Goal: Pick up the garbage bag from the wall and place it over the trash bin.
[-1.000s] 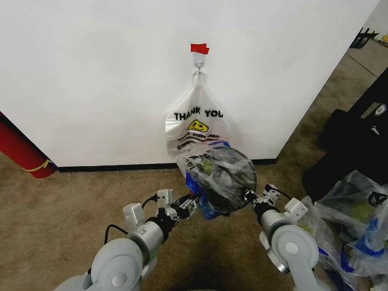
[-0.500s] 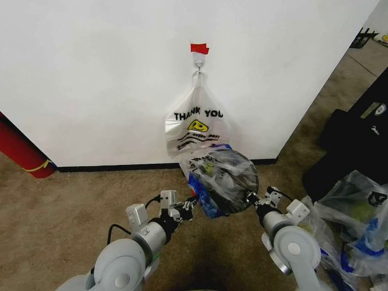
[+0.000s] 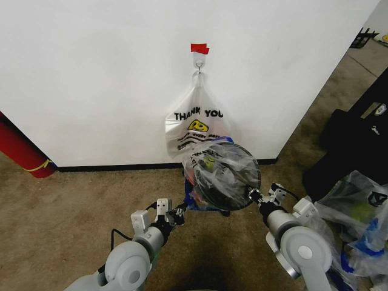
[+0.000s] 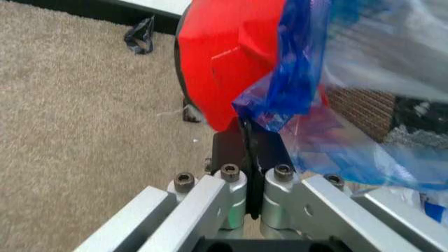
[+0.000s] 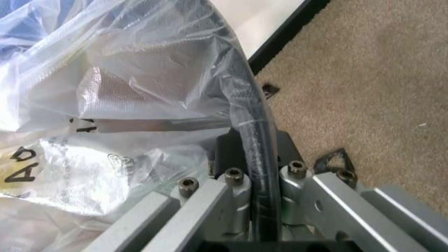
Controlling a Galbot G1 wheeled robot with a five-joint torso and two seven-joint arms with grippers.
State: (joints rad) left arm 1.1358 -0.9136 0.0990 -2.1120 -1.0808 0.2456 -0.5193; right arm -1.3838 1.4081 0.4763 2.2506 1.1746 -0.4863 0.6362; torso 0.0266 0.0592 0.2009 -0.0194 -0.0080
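Both grippers are pinching the crinkly clear-and-blue garbage bag (image 3: 212,176) stretched over the trash bin (image 3: 225,177) at frame center: left gripper (image 3: 180,212) clamped on a blue corner, right gripper (image 3: 253,195) clamped on the bagged rim. The white bag (image 3: 194,124) behind is reading "THANK YOU".

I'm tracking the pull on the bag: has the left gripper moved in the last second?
Yes. The left gripper has moved down, closer to the floor, shut on the garbage bag.

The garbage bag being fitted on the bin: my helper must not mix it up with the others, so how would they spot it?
Start at the white wall and its hook with the white THANK YOU bag. In front of that bag sits the black mesh trash bin. The garbage bag is stretched over its mouth, translucent with blue patches, unlike the bulging bags on the carpet.
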